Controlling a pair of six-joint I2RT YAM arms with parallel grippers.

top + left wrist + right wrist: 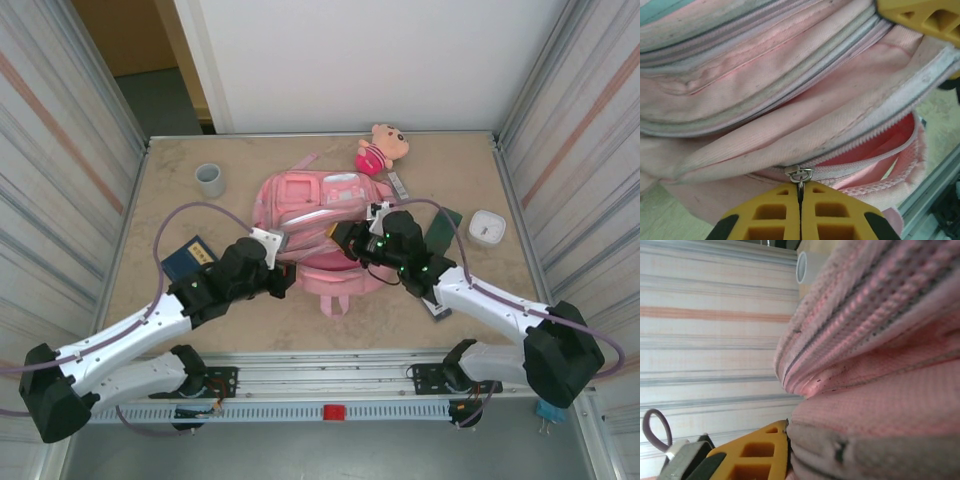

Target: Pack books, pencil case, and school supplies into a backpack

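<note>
The pink backpack (318, 205) lies flat in the middle of the table, its main zip partly open. At its near-left edge my left gripper (284, 277) is shut on the metal zip pull (800, 176), yellow fingers (770, 220) pressed together below it, red lining showing to the right. My right gripper (347, 238) sits at the backpack's middle; one yellow finger (757, 452) presses against grey-edged pink fabric (875, 405) that hides the other. A navy book (187, 257) lies left of the backpack, a dark green book (442, 230) right of it. A slim grey stick-like piece (398, 185) lies by the doll.
A grey cup (210, 180) stands at the back left, a pink plush doll (381, 148) behind the backpack, a white rounded box (487, 227) at the right. A black flat item (437, 308) pokes out under my right arm. Striped walls close both sides.
</note>
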